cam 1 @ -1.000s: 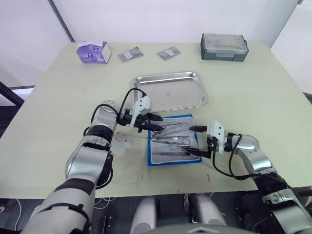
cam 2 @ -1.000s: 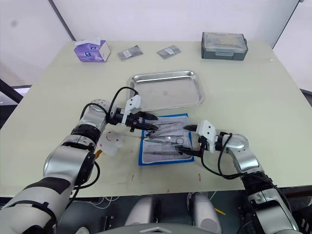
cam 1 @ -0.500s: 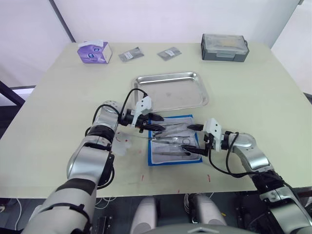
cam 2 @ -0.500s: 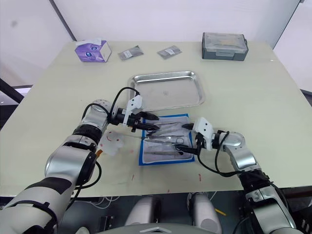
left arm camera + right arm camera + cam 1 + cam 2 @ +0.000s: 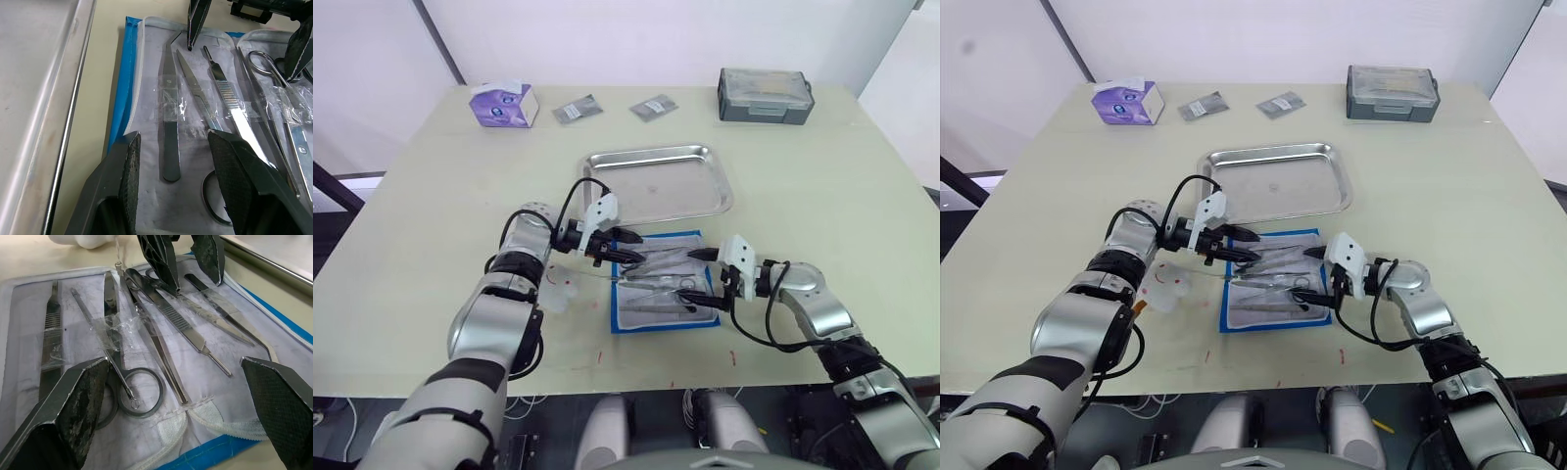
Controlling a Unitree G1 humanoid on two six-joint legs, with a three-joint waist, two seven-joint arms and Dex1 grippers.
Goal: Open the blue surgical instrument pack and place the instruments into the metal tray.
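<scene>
The flat blue fold-over surgical instrument pack (image 5: 664, 291) lies spread open on the pale table (image 5: 431, 196), just on the robot's side of the shallow shiny steel tray (image 5: 658, 183), which holds nothing yet. In its pale grey lining the thin silver instruments (image 5: 146, 323), namely ring-handled scissors, tweezers and scalpel handles, sit side by side under a clear retaining strip.

They look stiff, light and slippery, and they lie nearly flat on soft lining. A pinch across a shank near its middle, or at a ring handle, seems the surest hold, and each likely has to slide lengthwise out from under the strip.

The left gripper (image 5: 628, 250) hovers over the pack's edge nearest the tray, fingers spread and empty, straddling one flat tool. The right gripper (image 5: 707, 281) sits at the pack's opposite end, splayed wide and holding nothing.

Compared with a second ago, the right gripper has edged inward over the pack; the left has barely shifted. Beyond the tray lie a purple tissue box (image 5: 501, 104), two small grey foil packets (image 5: 574, 110) and a dark grey plastic box (image 5: 764, 94), all where they were.
</scene>
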